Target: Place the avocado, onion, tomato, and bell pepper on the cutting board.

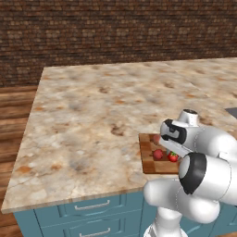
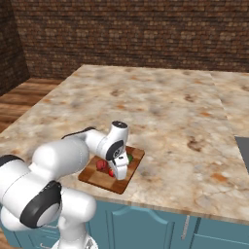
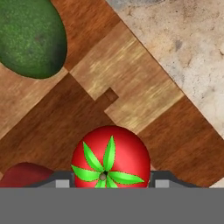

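The tomato point(image 3: 110, 157) sits on the cutting board point(image 3: 131, 83), near the board's corner by the counter's front edge, with the avocado point(image 3: 30, 37) a little further in on the same board and a dark red round thing point(image 3: 24, 175) just beside the tomato. From where I stand, the worry is that the tomato rolls: if the gripper point(image 3: 109, 181) lifts away crookedly it could nudge the fruit into its neighbour or off the board's edge onto the stone counter point(image 1: 92, 106). The gripper hangs directly over the tomato, its fingertips point(image 3: 61, 183) spread either side; whether they press it I cannot tell.
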Available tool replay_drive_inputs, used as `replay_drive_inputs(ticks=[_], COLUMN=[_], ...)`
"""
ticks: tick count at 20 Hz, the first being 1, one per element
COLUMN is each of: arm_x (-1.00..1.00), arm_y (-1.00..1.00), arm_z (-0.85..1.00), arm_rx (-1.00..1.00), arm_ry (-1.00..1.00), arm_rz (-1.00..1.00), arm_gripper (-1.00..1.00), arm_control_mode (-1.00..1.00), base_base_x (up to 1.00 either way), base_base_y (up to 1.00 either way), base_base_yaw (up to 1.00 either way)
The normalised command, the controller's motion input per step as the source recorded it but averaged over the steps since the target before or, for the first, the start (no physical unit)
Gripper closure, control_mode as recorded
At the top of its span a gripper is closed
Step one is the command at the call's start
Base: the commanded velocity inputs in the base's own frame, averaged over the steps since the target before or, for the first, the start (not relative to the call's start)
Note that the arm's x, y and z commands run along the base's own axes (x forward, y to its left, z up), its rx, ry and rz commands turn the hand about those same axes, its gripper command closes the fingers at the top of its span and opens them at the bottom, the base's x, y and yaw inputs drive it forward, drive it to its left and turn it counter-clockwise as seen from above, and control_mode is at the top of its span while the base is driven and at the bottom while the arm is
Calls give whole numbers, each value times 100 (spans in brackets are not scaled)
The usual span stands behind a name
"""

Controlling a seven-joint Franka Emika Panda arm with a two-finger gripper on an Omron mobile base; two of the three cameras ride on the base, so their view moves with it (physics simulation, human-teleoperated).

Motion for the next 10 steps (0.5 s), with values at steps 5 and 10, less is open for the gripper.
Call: replay_drive_inputs(ticks=[5, 10], arm_x=[-7, 0], arm_y=[-2, 0], arm_z=[3, 24], arm_rx=[0, 0], arm_ry=[-3, 0], arm_rz=[-4, -8], arm_gripper=[-100, -100], arm_control_mode=[-100, -100], base_base_x=[0, 0], base_base_y=[0, 0], base_base_yaw=[0, 0])
